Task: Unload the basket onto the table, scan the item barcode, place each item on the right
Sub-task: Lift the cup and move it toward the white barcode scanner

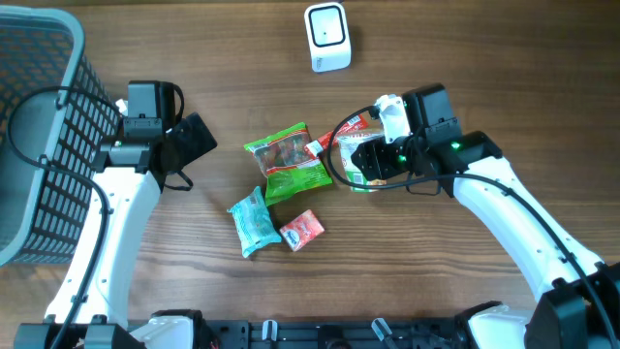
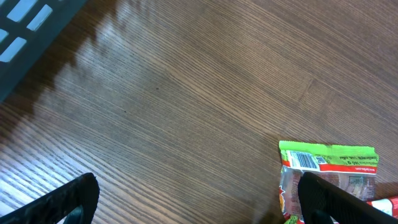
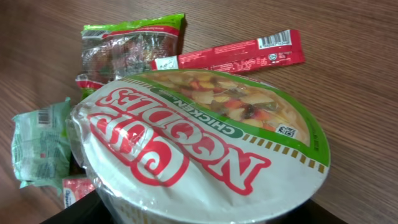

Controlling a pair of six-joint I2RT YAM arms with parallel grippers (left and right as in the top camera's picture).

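Close against the right wrist lens, cup noodles (image 3: 205,143), red-lettered lid turned to the camera, small square code printed near the green rim. Sits between the dark fingers (image 3: 87,214) of the right gripper (image 1: 376,161), one at each lower corner of the view, both right against the cup's sides; cannot tell whether clamped firm or merely bracketing it. Lies just right of the packet cluster at mid-table in the overhead view.

Just behind the cup, long red stick packet (image 3: 236,53), barcode at its far end, near end in view. Beside that, green snack packet (image 3: 134,50), crinkled, clear window over dark contents. Toward that view's left edge, teal packet (image 3: 40,146) with barcode facing up, and small red packet (image 3: 78,186) peeking out below it.

Farther off across the wooden table (image 1: 465,58), left gripper (image 1: 199,141) spread fully wide, grasping nothing, only bare wood grain between its black fingers in the left wrist view. Aims toward the green snack packet, barcoded edge showing past one fingertip. Hangs well apart from the cup.

At the table's left edge, dark mesh basket (image 1: 39,126), hard by the left arm (image 1: 116,223). Farthest of all, at the top of the overhead view, white scanner (image 1: 327,37), standing alone on the wood, well apart from the cup noodles and from both grippers.
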